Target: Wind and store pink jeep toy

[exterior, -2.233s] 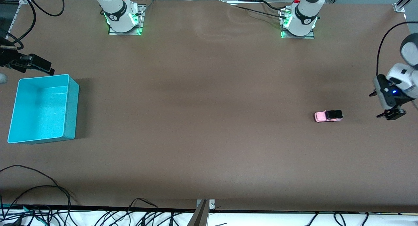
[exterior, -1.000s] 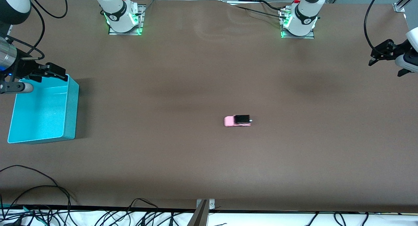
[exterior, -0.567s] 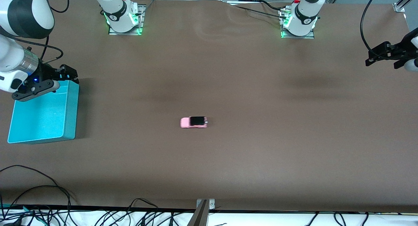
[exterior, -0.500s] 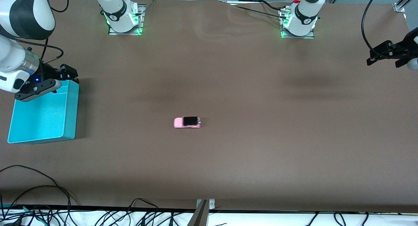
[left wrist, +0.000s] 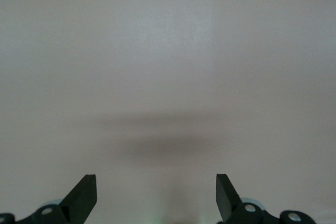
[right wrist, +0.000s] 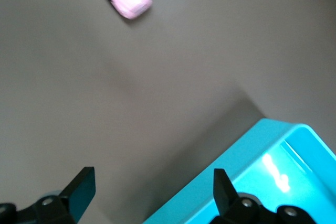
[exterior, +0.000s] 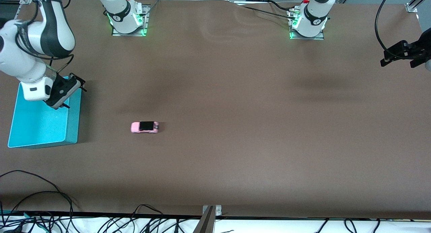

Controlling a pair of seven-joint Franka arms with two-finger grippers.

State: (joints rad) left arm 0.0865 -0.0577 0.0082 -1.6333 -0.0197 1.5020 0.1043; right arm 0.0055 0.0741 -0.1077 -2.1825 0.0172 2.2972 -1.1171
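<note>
I see the pink jeep toy (exterior: 144,127) on the table (exterior: 235,91) near the turquoise bin (exterior: 72,125); right gripper (exterior: 69,91) spread over the bin's edge, left gripper (exterior: 400,54) spread, waiting.

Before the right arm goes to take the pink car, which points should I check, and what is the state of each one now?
1. Right gripper jaws open: ok; wide apart in its wrist view.
2. Right gripper's place: over the turquoise bin, at its corner toward the table's middle, not over the car: not ok for a grasp.
3. Pink jeep toy upright on its wheels, beside the bin toward the left arm's end: ok.
4. Toy at rest: cannot tell from this moment alone.
5. Bin free to receive the toy: ok; nothing shows in its visible part.
6. Left gripper out of the way, open, waiting at its end of the table: ok.
</note>
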